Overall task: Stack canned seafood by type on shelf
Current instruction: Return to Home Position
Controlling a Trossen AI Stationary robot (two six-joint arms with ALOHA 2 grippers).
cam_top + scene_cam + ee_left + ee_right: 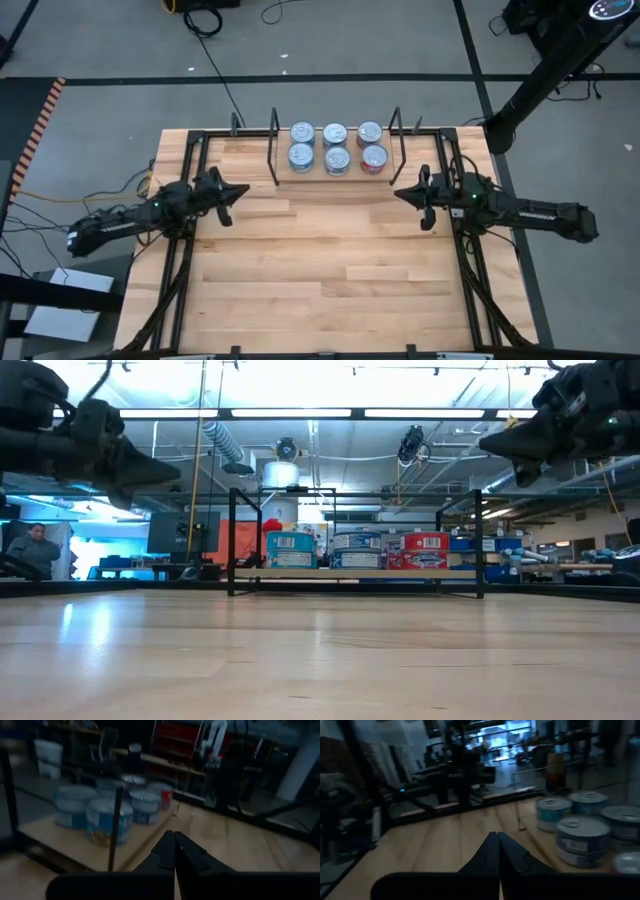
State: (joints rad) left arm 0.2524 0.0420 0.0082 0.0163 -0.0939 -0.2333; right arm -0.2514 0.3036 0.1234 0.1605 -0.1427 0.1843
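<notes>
Left pincer (243, 190) and right pincer (398, 193) hover closed and empty, held level, tips facing each other.

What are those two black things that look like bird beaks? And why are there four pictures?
They are two robot arms, each ending in a pincer for grabbing. One picture looks down from above: the left pincer and right pincer hang over the wooden table, both closed, holding nothing. Another looks level across the table. The other two come from cameras on each arm's wrist. The round tins sit between black wires on the shelf, blue ones and red ones.
</notes>
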